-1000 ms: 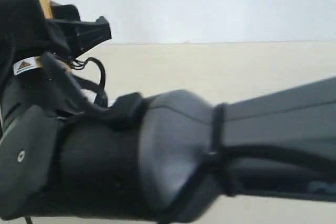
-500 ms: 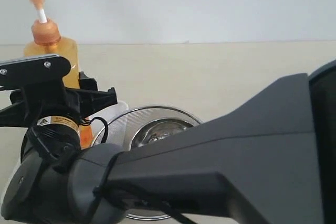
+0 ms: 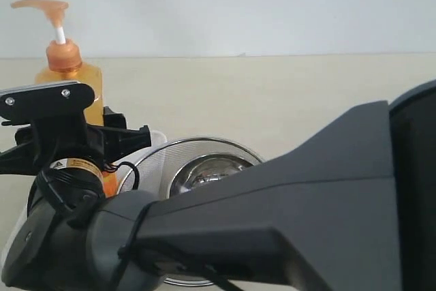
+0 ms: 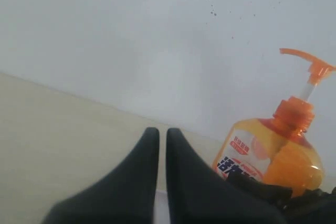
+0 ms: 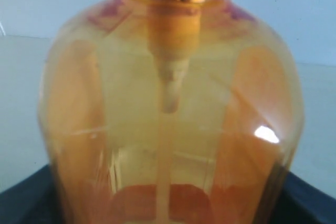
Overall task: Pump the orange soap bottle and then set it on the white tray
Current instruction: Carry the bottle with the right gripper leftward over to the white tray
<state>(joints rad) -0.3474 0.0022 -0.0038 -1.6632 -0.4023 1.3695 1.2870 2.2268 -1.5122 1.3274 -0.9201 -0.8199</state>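
Note:
The orange soap bottle stands upright at the far left of the exterior view, its pump head raised on the white stem. My right gripper reaches across from the right and holds the bottle's lower body. In the right wrist view the bottle fills the picture, with black fingers at both sides. My left gripper is shut on nothing, and the bottle sits apart from it, label side showing. A white rim, apparently the white tray, peeks out beside the bottle, mostly hidden.
A round steel mesh strainer with a bowl sits just right of the bottle, partly behind my right arm, which blocks the lower half of the exterior view. A beige tabletop stretches behind, with a pale wall beyond.
A second ago the arm and a black gripper hid the bottle. Since then the bottle has come into view with the pump up, and it has moved far down and slightly right.

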